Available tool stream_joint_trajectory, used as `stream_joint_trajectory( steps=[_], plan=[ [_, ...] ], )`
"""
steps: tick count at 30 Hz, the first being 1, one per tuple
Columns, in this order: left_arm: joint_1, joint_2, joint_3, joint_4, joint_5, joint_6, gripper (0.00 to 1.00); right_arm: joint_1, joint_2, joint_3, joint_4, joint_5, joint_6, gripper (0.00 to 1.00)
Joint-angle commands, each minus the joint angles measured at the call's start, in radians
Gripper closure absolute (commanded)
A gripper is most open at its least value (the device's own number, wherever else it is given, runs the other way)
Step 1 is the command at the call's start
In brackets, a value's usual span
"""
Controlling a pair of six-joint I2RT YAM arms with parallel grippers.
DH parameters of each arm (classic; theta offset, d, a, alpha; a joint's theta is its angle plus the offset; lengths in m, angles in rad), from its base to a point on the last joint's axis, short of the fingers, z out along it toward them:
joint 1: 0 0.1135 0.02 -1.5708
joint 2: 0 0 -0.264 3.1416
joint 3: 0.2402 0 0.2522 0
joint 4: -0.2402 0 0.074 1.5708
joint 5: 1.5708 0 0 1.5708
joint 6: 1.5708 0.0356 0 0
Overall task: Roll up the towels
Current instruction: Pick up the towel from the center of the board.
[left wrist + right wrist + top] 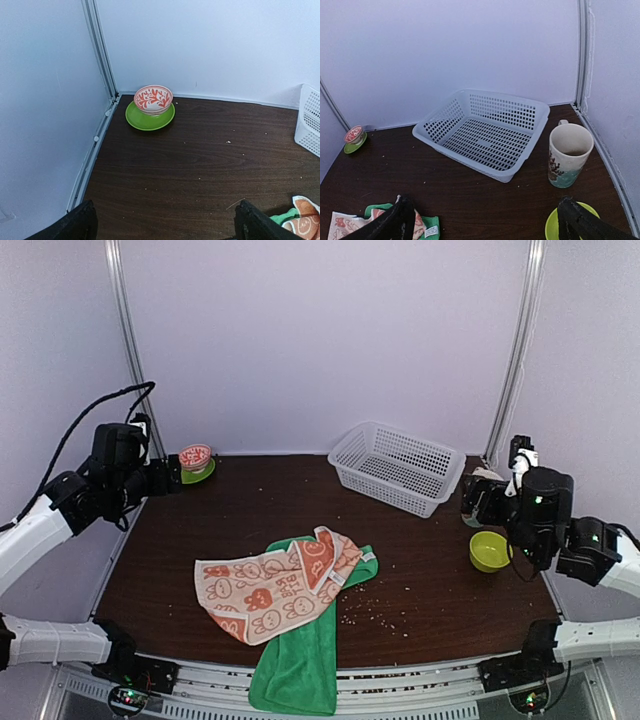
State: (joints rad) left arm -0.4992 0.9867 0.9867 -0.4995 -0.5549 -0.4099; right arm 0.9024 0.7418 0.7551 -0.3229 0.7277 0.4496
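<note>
1. Both jaws are spread wide and pinch nothing. In the left wrist view my two fingers stand at the lower corners with bare counter between them. In the right wrist view the fingers are apart in the same way.
2. My left jaws hang at the far left of the counter, near a patterned bowl on a green saucer. My right jaws hang at the far right, close to a mug and a yellow-green dish. A white basket sits at the back, toward the right.
3. The towels lie in the middle, toward the front edge, well apart from both jaws. The peach towel is spread on top of the green towel and covers its middle. The near end of the green one hangs over the front edge.
4. The long axis of the peach towel runs about left to right, a little slanted, and its far right corner is crumpled. The green towel runs front to back and leans right at its far end, so the two cross.
5. From my left jaws the towels lie nearer and to the right; from my right jaws, nearer and to the left. I judge that the left end of the peach towel is closer to my left arm, and the crumpled corner to my right arm.
6. Nothing is rolled yet. I think the next move must bring my right arm to the mug.
</note>
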Motion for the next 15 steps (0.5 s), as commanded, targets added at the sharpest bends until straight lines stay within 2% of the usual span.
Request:
stream_joint_trajectory(
  steps=[1, 6, 9, 15],
  plan=[
    [-0.002, -0.054, 0.001, 0.028, 0.022, 0.033, 0.02, 0.0, 0.114, 0.086, 0.031, -0.245, -0.044, 0.02],
    [-0.003, -0.109, -0.031, 0.044, 0.056, 0.096, 0.03, 0.063, 0.371, 0.225, -0.016, -0.325, -0.006, 0.03],
    [-0.003, -0.14, -0.034, 0.04, 0.056, 0.111, 0.03, 0.097, 0.537, 0.299, -0.04, -0.365, 0.076, 0.04],
    [-0.002, -0.158, -0.044, 0.039, 0.061, 0.112, 0.05, 0.121, 0.746, 0.348, 0.052, -0.421, 0.249, 0.17]
  ],
)
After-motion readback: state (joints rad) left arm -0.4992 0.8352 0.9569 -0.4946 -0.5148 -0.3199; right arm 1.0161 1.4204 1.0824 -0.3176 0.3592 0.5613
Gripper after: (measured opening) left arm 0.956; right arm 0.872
